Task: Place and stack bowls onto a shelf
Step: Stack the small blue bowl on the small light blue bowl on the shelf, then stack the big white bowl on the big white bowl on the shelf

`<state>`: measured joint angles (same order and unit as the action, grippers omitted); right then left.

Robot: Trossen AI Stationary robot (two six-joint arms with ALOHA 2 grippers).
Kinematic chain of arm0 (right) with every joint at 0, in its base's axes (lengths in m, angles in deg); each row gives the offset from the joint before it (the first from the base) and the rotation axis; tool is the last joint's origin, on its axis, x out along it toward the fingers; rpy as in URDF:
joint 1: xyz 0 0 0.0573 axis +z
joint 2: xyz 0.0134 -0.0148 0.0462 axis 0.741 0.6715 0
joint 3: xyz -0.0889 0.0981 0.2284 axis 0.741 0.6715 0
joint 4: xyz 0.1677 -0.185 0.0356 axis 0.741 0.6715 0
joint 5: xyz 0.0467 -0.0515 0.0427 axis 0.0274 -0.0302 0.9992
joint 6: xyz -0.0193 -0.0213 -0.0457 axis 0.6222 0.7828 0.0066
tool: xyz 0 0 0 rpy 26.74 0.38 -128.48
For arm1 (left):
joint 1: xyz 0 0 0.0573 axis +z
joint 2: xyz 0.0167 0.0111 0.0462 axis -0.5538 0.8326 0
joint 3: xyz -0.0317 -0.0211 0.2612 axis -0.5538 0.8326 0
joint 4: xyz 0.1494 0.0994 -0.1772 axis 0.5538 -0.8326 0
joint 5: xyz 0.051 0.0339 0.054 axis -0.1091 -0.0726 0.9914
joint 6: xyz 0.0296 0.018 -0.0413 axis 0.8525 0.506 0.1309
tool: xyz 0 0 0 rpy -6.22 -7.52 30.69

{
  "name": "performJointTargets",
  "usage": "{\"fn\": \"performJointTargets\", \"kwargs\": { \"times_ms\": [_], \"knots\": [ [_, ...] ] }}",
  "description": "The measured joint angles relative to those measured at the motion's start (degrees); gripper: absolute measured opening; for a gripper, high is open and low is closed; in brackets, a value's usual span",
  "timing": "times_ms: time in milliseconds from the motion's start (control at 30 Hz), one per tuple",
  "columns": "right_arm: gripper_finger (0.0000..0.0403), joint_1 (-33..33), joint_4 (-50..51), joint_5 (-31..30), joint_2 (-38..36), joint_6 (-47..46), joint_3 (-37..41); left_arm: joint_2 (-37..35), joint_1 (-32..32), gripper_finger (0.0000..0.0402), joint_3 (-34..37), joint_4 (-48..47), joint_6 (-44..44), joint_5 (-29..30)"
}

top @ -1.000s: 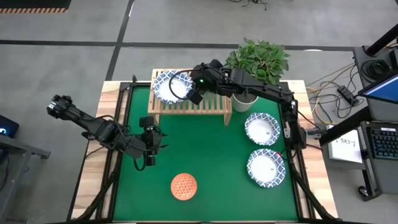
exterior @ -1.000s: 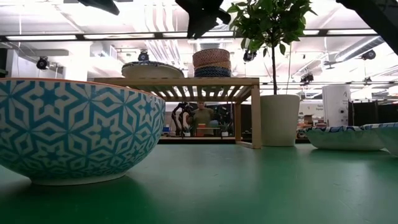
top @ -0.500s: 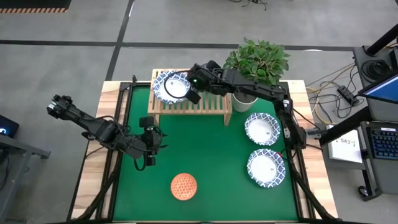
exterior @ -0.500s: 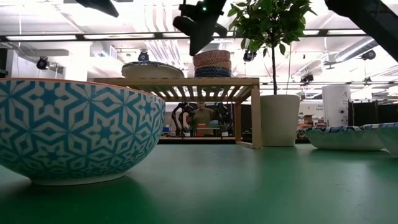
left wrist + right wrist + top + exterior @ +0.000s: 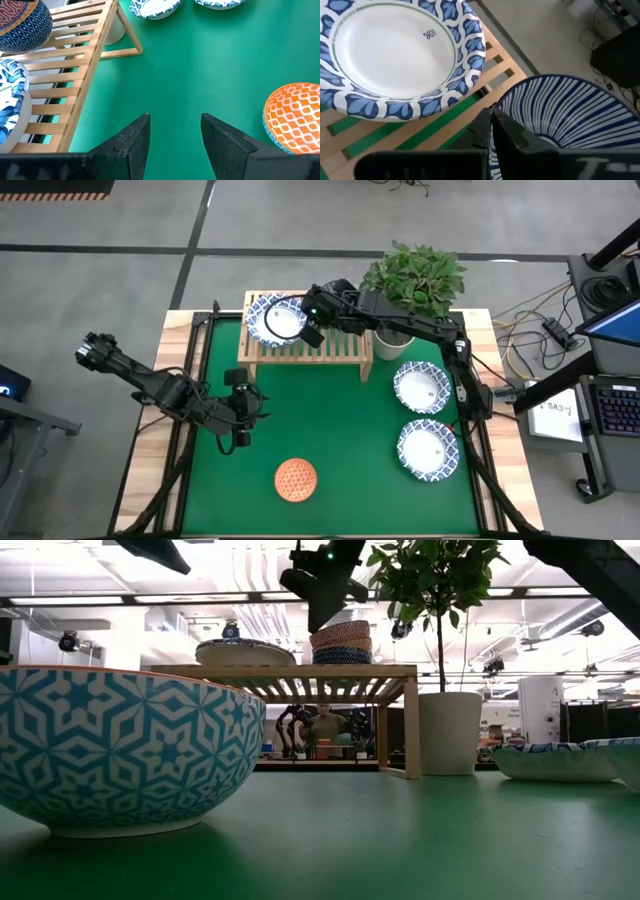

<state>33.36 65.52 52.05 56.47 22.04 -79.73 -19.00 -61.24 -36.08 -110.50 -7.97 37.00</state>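
Note:
The light-wood shelf (image 5: 305,340) stands at the back of the green mat. A wide white bowl with a blue rim (image 5: 272,319) lies on its left end. Beside it stands a stack of small bowls (image 5: 340,643), the top one blue-striped inside (image 5: 565,120). My right gripper (image 5: 312,327) is over this stack, shut on the top bowl. My left gripper (image 5: 241,432) hovers open and empty over the mat (image 5: 175,75), left of centre. An orange bowl (image 5: 296,479) rests on its base near the front edge. Two more white bowls (image 5: 421,387) (image 5: 427,450) rest on the mat at the right. My right gripper holds the top small bowl by its rim (image 5: 496,107) on the side nearest the white bowl. One finger (image 5: 515,137) seems to be inside the bowl and one (image 5: 481,127) outside. The fingers come slanting down from above. The bowl sits a little tilted on the stack.
A potted plant (image 5: 412,280) in a white pot (image 5: 450,732) stands just right of the shelf, under my right arm. Bare slats (image 5: 345,345) lie at the shelf's right end. Open mat lies between the shelf and the orange bowl.
My right gripper has come down and a little toward the table's left, onto the stack of small bowls on the shelf. The top bowl of the stack now sits slightly tilted.

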Motion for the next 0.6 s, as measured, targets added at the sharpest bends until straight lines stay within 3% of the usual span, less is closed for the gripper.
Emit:
{"fn": "performJointTargets", "kwargs": {
  "times_ms": [267,600],
  "knots": [
    [0.0009,3.18,-0.13,-4.32,-1.8,0.51,-0.55,0.0,0.0,0.0158,0.33,0.39,-3.08,-0.03],
    [0.0009,10.89,2.39,-4.41,-6.36,0.06,-0.59,0.04,-0.18,0.0158,3.57,1.66,-10.72,-2.74]
  ]
}}
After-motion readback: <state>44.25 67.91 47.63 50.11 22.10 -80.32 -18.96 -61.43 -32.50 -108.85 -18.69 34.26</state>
